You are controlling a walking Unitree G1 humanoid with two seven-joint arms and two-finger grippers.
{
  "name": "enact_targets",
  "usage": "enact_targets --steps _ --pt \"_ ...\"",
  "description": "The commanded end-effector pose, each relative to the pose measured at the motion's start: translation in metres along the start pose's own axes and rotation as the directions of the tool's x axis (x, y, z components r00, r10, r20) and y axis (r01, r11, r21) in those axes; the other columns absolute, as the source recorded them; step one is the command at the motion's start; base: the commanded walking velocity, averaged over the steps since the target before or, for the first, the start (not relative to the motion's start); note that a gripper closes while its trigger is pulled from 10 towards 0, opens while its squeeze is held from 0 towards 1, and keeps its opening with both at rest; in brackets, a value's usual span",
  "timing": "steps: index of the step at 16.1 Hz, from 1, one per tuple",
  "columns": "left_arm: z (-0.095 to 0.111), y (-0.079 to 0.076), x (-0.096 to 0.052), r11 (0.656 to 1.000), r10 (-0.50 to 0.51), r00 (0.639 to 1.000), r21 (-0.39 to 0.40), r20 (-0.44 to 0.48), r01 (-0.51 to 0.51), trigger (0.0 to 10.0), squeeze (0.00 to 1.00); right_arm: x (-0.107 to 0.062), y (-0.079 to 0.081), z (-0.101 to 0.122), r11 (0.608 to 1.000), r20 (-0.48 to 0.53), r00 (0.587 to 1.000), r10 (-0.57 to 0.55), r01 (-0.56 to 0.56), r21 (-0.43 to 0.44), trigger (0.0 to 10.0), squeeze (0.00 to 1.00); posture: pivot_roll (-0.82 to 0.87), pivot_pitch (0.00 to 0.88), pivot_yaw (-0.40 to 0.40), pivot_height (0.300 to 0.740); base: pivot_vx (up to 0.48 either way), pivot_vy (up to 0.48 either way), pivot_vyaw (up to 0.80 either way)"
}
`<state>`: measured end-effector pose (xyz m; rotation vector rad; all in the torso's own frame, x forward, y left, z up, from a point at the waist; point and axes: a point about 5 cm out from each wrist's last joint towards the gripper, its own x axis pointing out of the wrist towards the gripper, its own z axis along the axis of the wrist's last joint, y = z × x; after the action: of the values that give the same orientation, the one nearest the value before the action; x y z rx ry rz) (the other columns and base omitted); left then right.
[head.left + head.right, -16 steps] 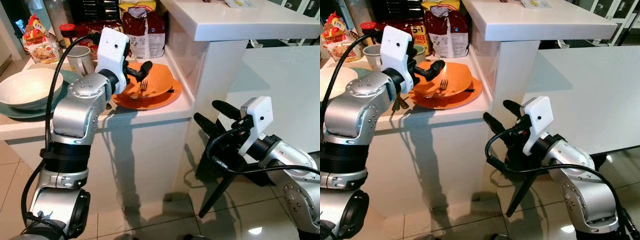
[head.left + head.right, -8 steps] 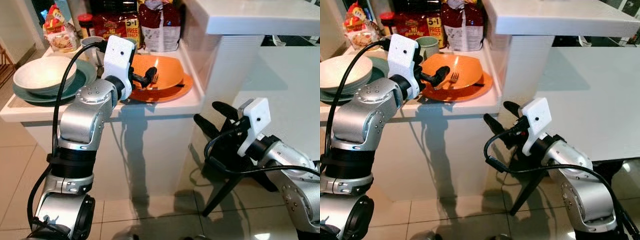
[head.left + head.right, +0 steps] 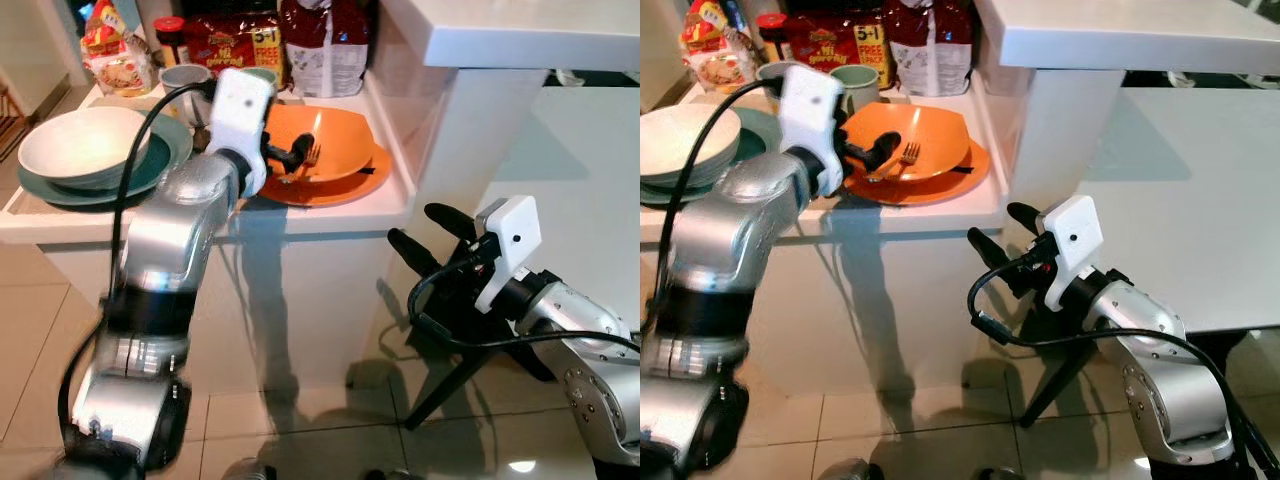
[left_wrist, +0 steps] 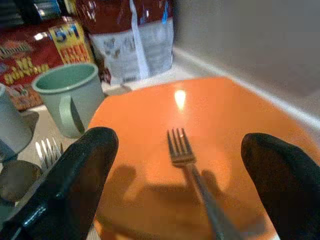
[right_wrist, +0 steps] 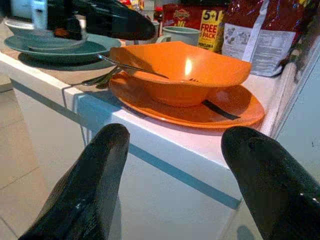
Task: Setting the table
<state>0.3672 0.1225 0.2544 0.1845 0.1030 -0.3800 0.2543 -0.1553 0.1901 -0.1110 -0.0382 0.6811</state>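
Left wrist view: left tool (image 4: 180, 180) spread over fork (image 4: 187, 162); box (image 4: 37, 50) reads "5+1 FREE".

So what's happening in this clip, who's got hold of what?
Nothing is held yet. The left gripper is open, its fingers either side of a fork that lies in an orange bowl. The bowl sits on an orange plate on the white counter. The right gripper hangs open below the counter edge, holding nothing. A white bowl on a green plate waits alongside, with mugs and snack bags behind.
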Motion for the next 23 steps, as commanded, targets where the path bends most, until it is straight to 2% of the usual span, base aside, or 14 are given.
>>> enact_targets --steps 1,2,3,4,6,8,9,11,13,14,18,23 --pt "0.007 0.003 0.009 0.999 -0.036 0.997 0.021 -0.071 0.038 10.0 0.00 0.001 0.000 0.004 1.000 -0.006 1.000 0.021 -0.021 -0.005 10.0 0.00 -0.02 0.025 -0.014 0.740 0.000 0.000 0.00" --pt "0.009 0.003 0.011 0.999 -0.045 0.995 0.021 -0.086 0.047 10.0 0.00 0.001 0.000 0.005 1.000 -0.008 1.000 0.023 -0.023 -0.001 10.0 0.00 -0.02 0.025 -0.014 0.740 0.000 0.000 0.00" --pt "0.019 0.005 0.019 0.995 -0.095 0.983 -0.009 -0.156 0.095 10.0 0.00 0.000 0.000 0.005 1.000 -0.017 0.999 0.030 -0.030 0.008 10.0 0.00 -0.02 0.026 -0.012 0.740 0.000 0.000 0.00" --pt "0.025 0.005 0.022 0.993 -0.117 0.977 -0.020 -0.180 0.115 10.0 0.00 -0.001 0.000 0.005 0.999 -0.021 0.999 0.032 -0.032 0.013 10.0 0.00 -0.02 0.028 -0.010 0.740 0.000 0.000 0.00" --pt "0.038 0.002 0.030 0.976 -0.219 0.942 -0.073 -0.253 0.207 10.0 0.00 -0.004 0.001 0.005 0.998 -0.035 0.998 0.048 -0.047 0.036 10.0 0.00 -0.02 0.031 -0.007 0.740 0.000 0.000 0.00" --pt "0.035 -0.001 0.034 0.970 -0.245 0.920 -0.063 -0.306 0.237 10.0 0.00 -0.004 0.003 0.004 0.998 -0.046 0.997 0.055 -0.053 0.044 10.0 0.00 -0.02 0.034 -0.006 0.740 0.000 0.000 0.00" --pt "0.024 -0.005 0.039 0.964 -0.256 0.889 -0.027 -0.378 0.266 10.0 0.00 -0.005 0.005 0.003 0.997 -0.061 0.996 0.069 -0.066 0.049 10.0 0.00 -0.03 0.037 -0.005 0.740 0.000 0.000 0.00" --pt "0.024 -0.014 0.040 0.938 -0.337 0.847 -0.075 -0.410 0.337 10.0 0.00 -0.006 0.005 0.003 0.996 -0.072 0.995 0.075 -0.071 0.057 10.0 0.00 -0.03 0.040 -0.006 0.740 0.000 0.000 0.00" --pt "0.023 -0.015 0.043 0.937 -0.306 0.839 0.015 -0.450 0.350 10.0 0.00 -0.007 0.007 0.003 0.995 -0.084 0.992 0.090 -0.085 0.058 10.0 0.00 -0.03 0.042 -0.004 0.740 0.000 0.000 0.00" --pt "0.024 -0.013 0.044 0.938 -0.297 0.841 0.028 -0.452 0.346 10.0 0.00 -0.007 0.008 0.003 0.994 -0.086 0.992 0.096 -0.091 0.059 10.0 0.00 -0.03 0.042 -0.004 0.740 0.000 0.000 0.00" --pt "0.028 -0.011 0.046 0.938 -0.282 0.845 0.052 -0.454 0.342 10.0 0.00 -0.007 0.008 0.004 0.994 -0.091 0.991 0.097 -0.092 0.060 10.0 0.00 -0.03 0.044 -0.002 0.740 0.000 0.000 0.00" --pt "0.024 -0.008 0.047 0.946 -0.254 0.847 0.060 -0.468 0.317 10.0 0.00 -0.008 0.009 0.003 0.994 -0.096 0.991 0.097 -0.091 0.064 10.0 0.00 -0.03 0.040 0.002 0.740 0.000 0.000 0.00"
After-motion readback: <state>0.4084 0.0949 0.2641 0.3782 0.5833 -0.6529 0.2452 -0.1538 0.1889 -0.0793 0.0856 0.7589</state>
